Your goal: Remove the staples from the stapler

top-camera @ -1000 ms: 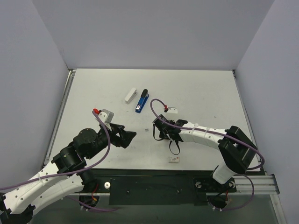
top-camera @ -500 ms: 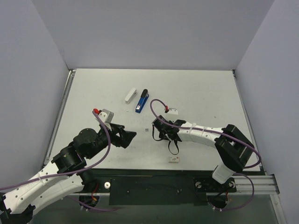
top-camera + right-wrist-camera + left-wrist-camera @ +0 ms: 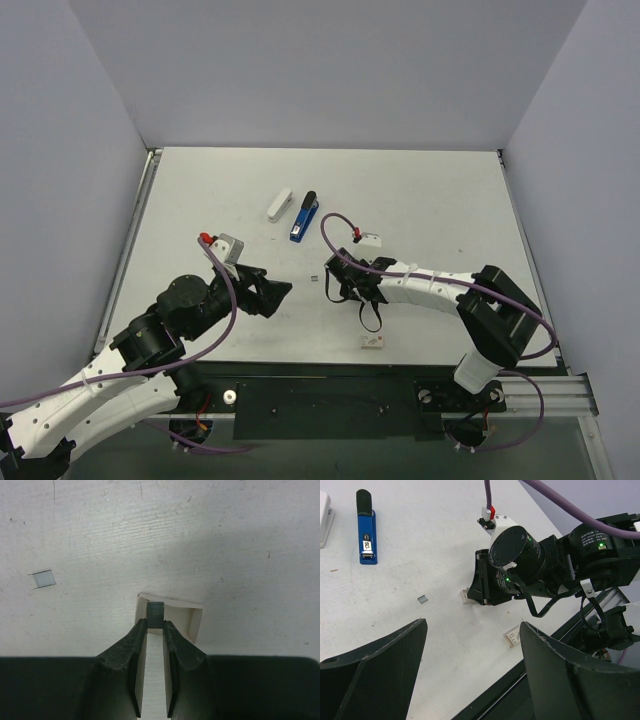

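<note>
Stapler (image 3: 304, 217), blue with a black end, lies flat on the far middle of the table (image 3: 440, 200), well apart from both arms; a white oblong case (image 3: 280, 205) lies just beside it on the left, roughly parallel and not touching; bare table runs from the pair out to the back wall and to both side edges.

The right gripper (image 3: 154, 627) points down near the table's middle, its narrow jaws pinched on a small dark block of staples (image 3: 156, 614); the block sits at the open side of a small white box (image 3: 172, 614), and whether it touches the box floor cannot be told; the box's far corner and right rim stand free of the fingers.

A loose staple piece (image 3: 42, 579) lies on its own to the left of that box, well apart from it, with bare surface all round; from above it sits between the two grippers.

The left gripper (image 3: 270, 295) is held high over the near left part of the table, jaws spread wide and holding nothing; through its wrist camera the gap between its fingers (image 3: 375, 665) frames open table.

A second small white box (image 3: 372, 342) rests close to the table's near edge, below the right arm's forearm.
</note>
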Motion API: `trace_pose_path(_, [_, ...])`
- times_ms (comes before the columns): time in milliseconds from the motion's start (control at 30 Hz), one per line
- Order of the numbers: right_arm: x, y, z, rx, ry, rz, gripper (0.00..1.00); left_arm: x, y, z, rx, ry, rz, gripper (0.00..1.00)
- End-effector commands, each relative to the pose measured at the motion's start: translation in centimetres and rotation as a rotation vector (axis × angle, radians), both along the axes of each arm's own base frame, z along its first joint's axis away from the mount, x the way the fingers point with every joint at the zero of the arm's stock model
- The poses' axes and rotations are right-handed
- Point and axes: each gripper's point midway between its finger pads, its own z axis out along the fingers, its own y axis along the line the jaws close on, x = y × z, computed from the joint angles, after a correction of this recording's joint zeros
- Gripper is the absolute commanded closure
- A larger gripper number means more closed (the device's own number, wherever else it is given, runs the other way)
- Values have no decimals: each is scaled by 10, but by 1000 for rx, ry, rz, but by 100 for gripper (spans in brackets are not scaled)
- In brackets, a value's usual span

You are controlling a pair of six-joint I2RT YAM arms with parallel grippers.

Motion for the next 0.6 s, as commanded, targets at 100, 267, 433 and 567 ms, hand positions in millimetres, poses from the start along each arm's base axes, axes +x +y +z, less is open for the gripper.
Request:
trace_pose_path(100, [0, -8, -2, -34, -11, -28, 85, 0, 1, 12, -23, -23, 1, 15])
trace_pose_path(267, [-1, -6, -1, -36, -10, -23, 80, 0, 1, 12, -23, -23, 1, 15])
trace_pose_path(433, [-2, -2, 3, -40, -18, -12, 78, 0, 0, 14, -24, -26, 1, 15])
trace_pose_path(567, [-2, 0, 10, -39, -36, -6, 77, 0, 0, 14, -24, -26, 1, 15])
